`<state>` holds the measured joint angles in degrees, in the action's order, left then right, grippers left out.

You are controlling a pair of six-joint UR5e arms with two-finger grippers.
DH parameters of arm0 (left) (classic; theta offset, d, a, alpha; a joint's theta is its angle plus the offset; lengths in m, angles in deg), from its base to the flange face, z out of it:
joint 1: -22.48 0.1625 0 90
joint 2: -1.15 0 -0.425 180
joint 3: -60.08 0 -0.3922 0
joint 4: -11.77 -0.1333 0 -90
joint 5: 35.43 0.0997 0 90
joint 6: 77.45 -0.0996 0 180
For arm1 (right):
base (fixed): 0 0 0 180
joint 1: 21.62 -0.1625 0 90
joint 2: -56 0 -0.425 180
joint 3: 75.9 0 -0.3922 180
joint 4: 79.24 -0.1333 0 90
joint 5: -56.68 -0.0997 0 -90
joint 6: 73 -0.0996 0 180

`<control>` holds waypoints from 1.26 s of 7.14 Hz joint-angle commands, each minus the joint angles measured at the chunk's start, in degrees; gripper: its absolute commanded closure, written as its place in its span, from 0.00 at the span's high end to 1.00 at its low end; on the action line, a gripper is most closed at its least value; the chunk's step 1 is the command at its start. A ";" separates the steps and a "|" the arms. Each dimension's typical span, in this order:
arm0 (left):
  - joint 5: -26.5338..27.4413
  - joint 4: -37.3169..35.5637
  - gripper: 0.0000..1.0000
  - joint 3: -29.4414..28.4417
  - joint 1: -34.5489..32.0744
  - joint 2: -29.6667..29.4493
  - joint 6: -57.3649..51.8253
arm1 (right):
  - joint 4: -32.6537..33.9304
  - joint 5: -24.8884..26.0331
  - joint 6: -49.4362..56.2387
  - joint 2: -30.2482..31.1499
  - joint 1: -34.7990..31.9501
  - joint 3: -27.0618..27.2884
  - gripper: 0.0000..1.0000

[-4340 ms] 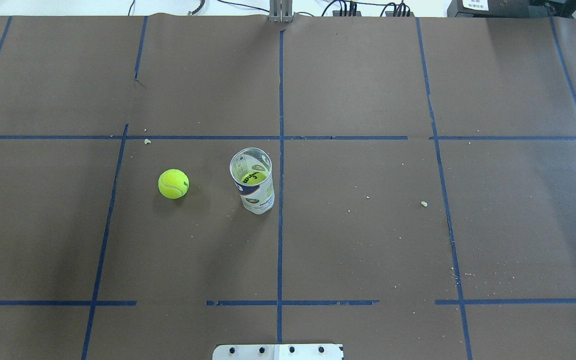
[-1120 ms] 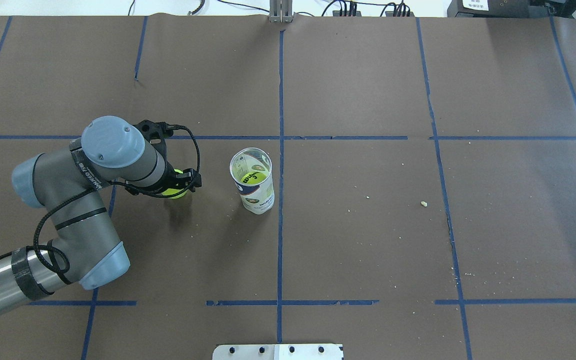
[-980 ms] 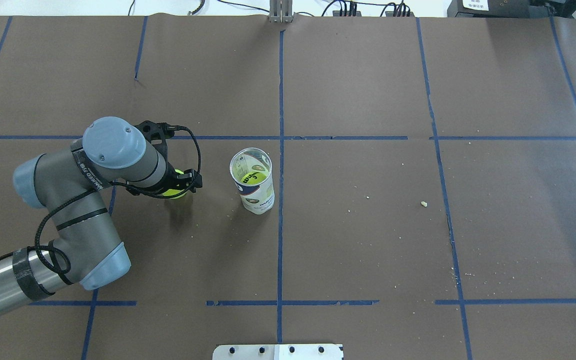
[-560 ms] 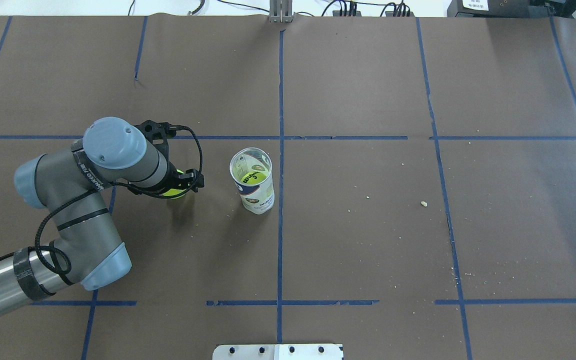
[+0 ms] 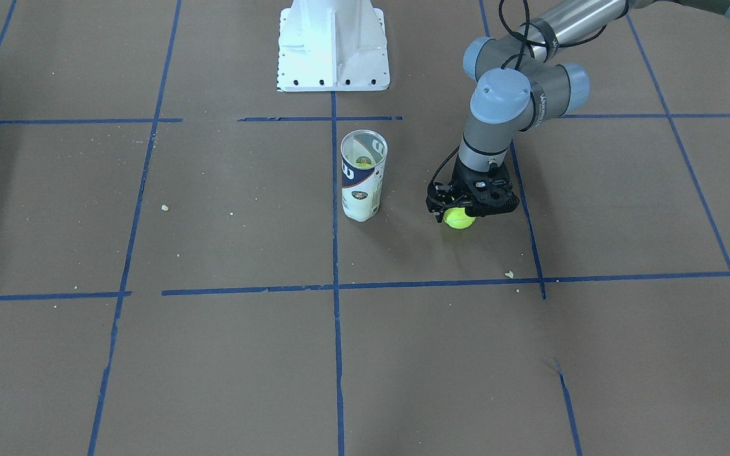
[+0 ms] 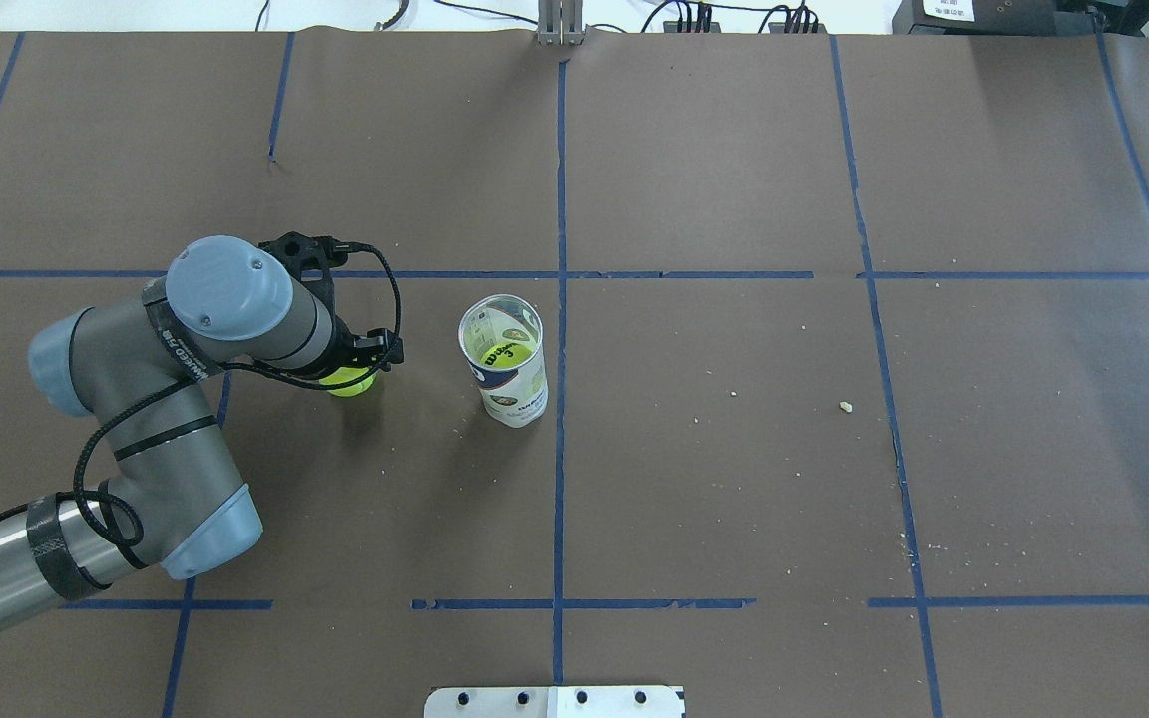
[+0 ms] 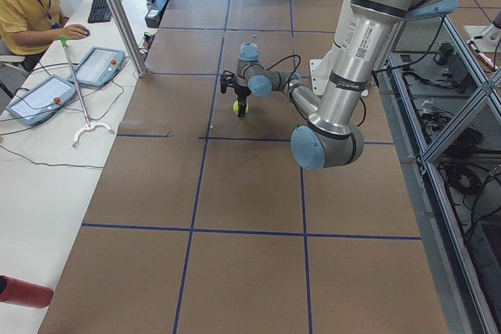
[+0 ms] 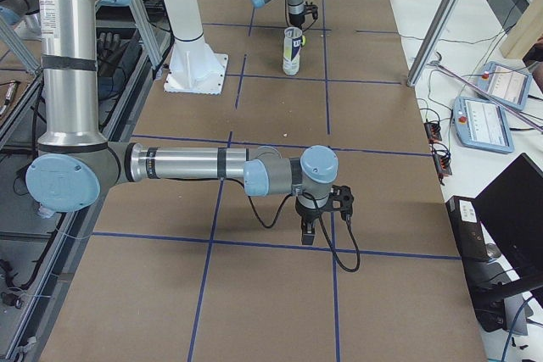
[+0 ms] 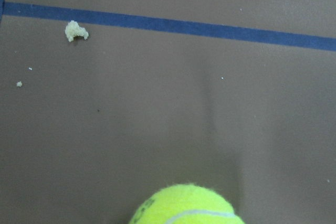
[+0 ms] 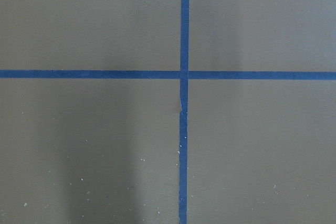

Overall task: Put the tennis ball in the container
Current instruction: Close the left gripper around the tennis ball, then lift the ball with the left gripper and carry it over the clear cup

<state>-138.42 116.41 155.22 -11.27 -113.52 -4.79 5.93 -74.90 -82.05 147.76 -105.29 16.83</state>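
In the front view the left arm (image 5: 499,100) comes down from the upper right of the frame. Its jaws are still wide open around the tennis ball (image 5: 459,220), a little right of the centre. Only the lower part of the ball shows under the black jaws, and I cannot tell if it touches the table (image 5: 213,354). The container (image 5: 363,183) stands upright to the left of the ball, near it but apart. From overhead a second ball (image 6: 506,354) shows inside it. The right arm (image 8: 187,163) reaches low across the middle of the right side view. Its jaws are wide open.
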 commanded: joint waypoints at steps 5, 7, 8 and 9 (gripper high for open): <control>0.52 -5.10 0.00 8.61 -1.31 -0.11 4.05 | 0.00 0.00 0.00 0.00 0.00 0.00 1.00; -10.05 -19.85 0.00 17.43 -6.47 -4.73 12.20 | 0.00 0.00 0.00 0.09 0.00 0.00 1.00; -11.60 -25.66 0.00 17.63 -6.50 -9.90 19.99 | 0.00 0.00 0.00 0.09 0.00 0.00 1.00; -11.88 -30.15 0.00 17.89 -6.50 -14.74 25.81 | 0.00 0.00 0.00 0.00 0.09 0.00 1.00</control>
<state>-148.51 92.94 172.19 -17.25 -122.21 13.11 5.93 -74.90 -82.05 147.81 -105.28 16.83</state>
